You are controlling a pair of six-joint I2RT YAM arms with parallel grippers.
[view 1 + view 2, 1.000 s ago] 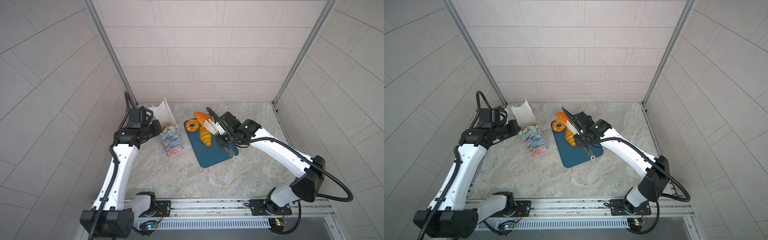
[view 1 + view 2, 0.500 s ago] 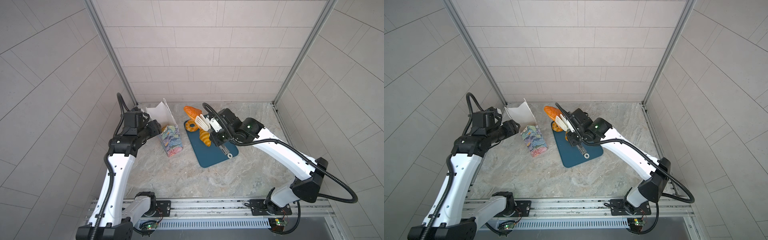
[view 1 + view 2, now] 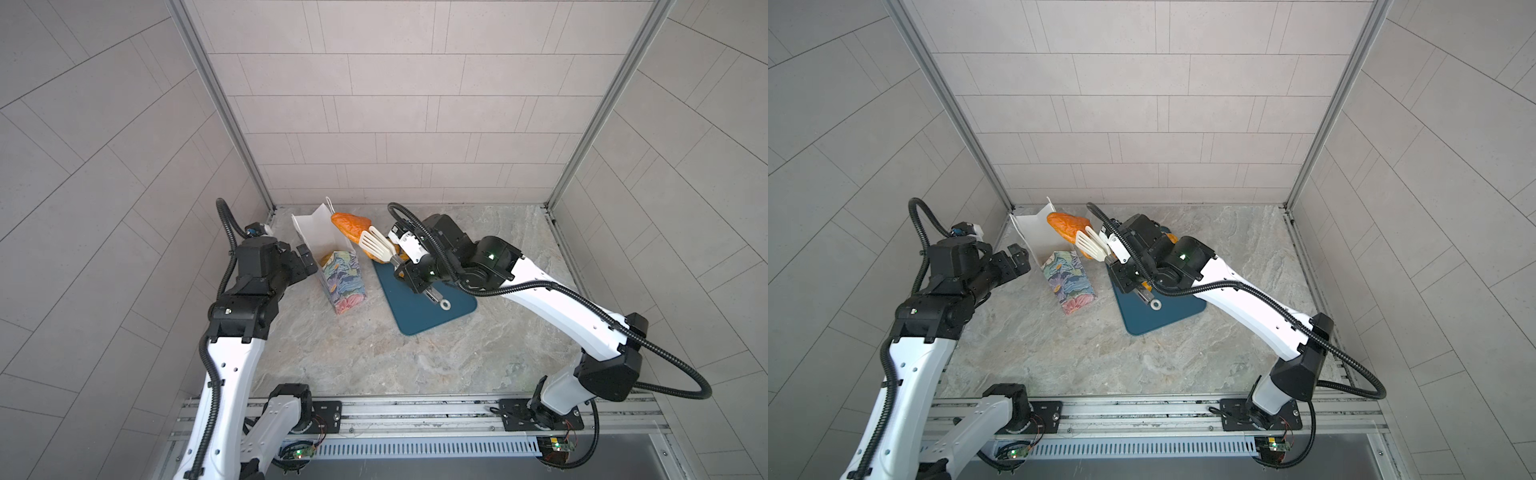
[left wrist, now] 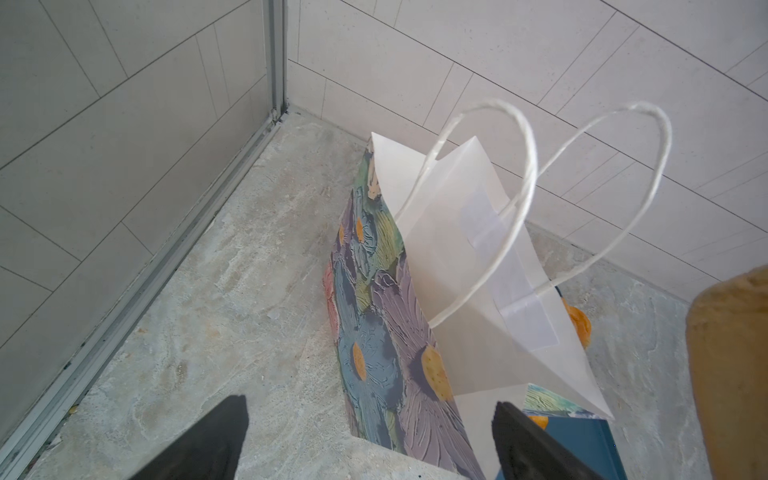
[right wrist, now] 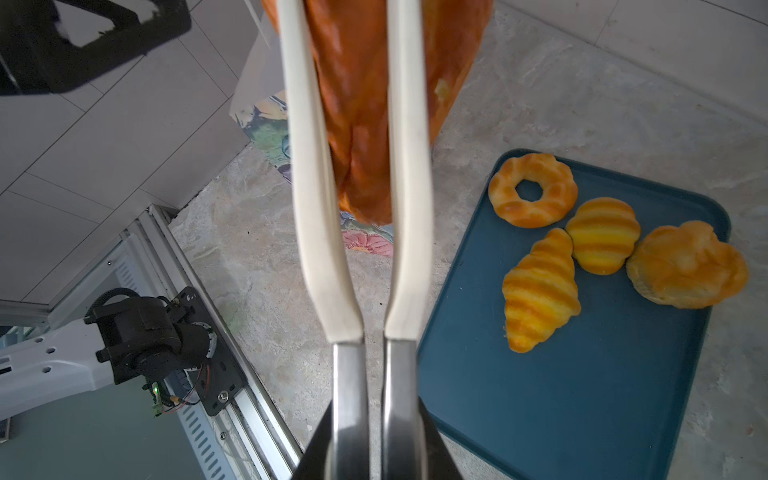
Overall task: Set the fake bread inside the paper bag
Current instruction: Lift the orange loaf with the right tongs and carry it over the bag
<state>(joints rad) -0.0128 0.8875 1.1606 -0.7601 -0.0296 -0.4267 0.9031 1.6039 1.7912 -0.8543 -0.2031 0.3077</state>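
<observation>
Now the left gripper (image 3: 306, 261) stands wide open and empty just beside the floral pastel paper gift bag (image 3: 343, 282); a second ago it was closed against the bag's edge. The right gripper (image 5: 374, 461) is clamped on the metal handles of the white slotted tongs (image 3: 376, 245), which pinch the dark orange-brown toy loaf (image 3: 349, 224). A second ago the loaf lay low over the flat dark teal tray (image 3: 424, 307); it is now held in the air at the bag's open top, on the tray side, and not inside. The bag stands with its white inner walls showing; its bottom is hidden. Four glossy golden pastries lie on the tray: a ring (image 5: 533, 190), a striped roll (image 5: 602, 235), a croissant (image 5: 540, 291) and a round bun (image 5: 688, 270).
</observation>
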